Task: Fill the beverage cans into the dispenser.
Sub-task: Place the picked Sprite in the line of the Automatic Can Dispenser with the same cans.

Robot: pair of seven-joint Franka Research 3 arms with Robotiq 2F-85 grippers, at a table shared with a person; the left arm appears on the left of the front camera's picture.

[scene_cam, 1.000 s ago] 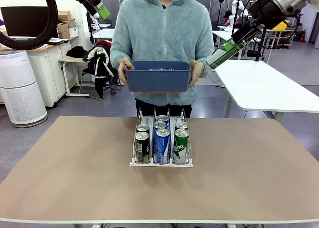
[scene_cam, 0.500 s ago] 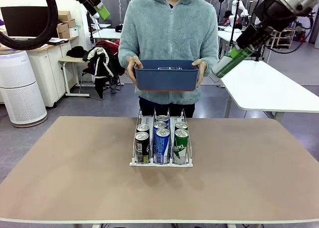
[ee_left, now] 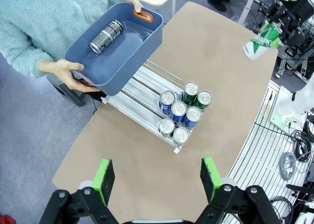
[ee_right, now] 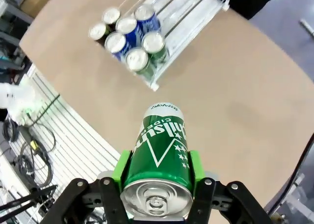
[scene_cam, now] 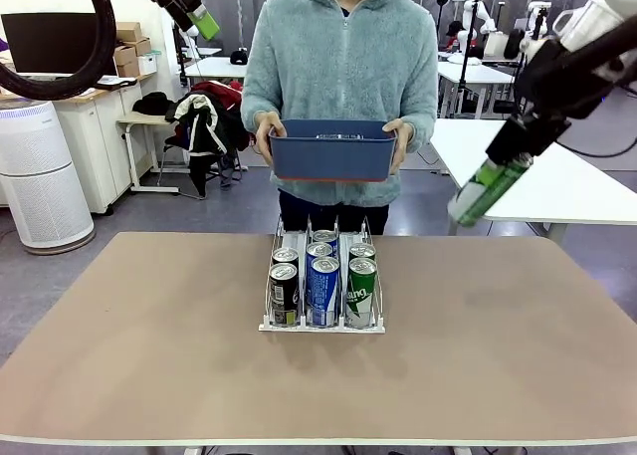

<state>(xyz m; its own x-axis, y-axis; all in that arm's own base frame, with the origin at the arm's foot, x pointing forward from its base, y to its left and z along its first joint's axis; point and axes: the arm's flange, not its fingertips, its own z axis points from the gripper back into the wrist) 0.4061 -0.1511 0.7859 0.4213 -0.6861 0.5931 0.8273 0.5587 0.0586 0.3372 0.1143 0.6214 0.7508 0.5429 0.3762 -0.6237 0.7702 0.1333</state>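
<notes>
The right pincer is seen clamped tight on a green can, the green pads pressed to either side of its body near the silver top. In the front view the can is carried tilted, base down and towards the table, high in the air off the far right corner. Nothing has been set down yet.

Below and well apart, the dispenser is found at the middle of the table with seven cans standing at its front: two dark ones in the left lane, three in the middle lane with a blue can leading, and two green ones in the right lane. The rear of each lane is left bare (the rails are plain from the left wrist).

The left pincer is held high above the table, jaws spread wide, nothing between them.

Across the table a blue bin is held up by the person's hands, and one black can is seen lying inside it.

The step in hand is judged to be the carry. Next, the green can would need to be brought over the bare rear of a lane, likely the right one, set upright, lowered behind the others and only then released. The neighbouring cans should not be knocked.
</notes>
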